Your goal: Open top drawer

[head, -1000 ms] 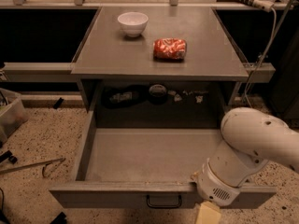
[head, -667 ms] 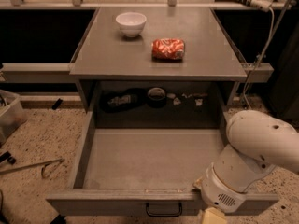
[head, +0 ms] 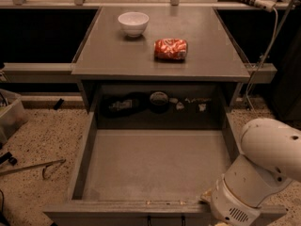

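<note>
The top drawer [head: 150, 168] is pulled far out from under the grey table, and its bare grey floor shows. Its front rim runs along the bottom edge of the view, with the black loop handle [head: 164, 219] just showing at the centre. My white arm's wrist [head: 237, 206] hangs over the drawer's front right corner. The gripper is below the wrist, past the bottom edge of the view, and does not show.
A white bowl [head: 133, 22] and a red crushed can [head: 170, 49] lie on the table top [head: 108, 55]. Dark items [head: 123, 105], a round tin [head: 159, 100] and white scraps [head: 190, 102] lie at the drawer's back. A bin [head: 9, 114] and a tool [head: 33, 167] are on the floor at left.
The drawer has come further out toward the camera. My arm has drawn back with it, and the gripper has gone past the view's bottom edge.
</note>
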You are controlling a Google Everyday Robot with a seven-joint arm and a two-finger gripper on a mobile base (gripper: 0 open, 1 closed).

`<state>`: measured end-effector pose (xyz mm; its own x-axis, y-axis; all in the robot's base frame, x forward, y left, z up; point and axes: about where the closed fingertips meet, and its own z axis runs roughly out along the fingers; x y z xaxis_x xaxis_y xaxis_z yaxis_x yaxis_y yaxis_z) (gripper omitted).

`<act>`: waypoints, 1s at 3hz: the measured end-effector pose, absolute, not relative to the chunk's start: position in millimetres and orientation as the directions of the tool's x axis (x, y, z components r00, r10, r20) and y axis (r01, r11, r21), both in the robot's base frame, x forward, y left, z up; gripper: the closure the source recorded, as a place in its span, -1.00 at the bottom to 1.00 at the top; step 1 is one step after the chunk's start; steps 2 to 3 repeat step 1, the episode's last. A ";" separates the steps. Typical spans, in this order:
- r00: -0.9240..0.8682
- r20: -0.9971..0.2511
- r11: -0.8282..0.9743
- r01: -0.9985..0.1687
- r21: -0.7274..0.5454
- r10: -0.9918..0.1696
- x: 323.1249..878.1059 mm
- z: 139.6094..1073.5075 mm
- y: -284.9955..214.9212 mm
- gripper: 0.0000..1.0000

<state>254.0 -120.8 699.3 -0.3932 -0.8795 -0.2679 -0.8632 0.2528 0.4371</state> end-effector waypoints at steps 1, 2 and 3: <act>-0.393 -0.268 0.253 -0.863 0.437 -0.880 254.0 699.3 -120.8 -1.00; -0.393 -0.268 0.253 -0.863 0.437 -0.880 254.0 699.3 -120.8 -1.00; -0.393 -0.268 0.253 -0.863 0.437 -0.880 254.0 699.3 -120.8 -1.00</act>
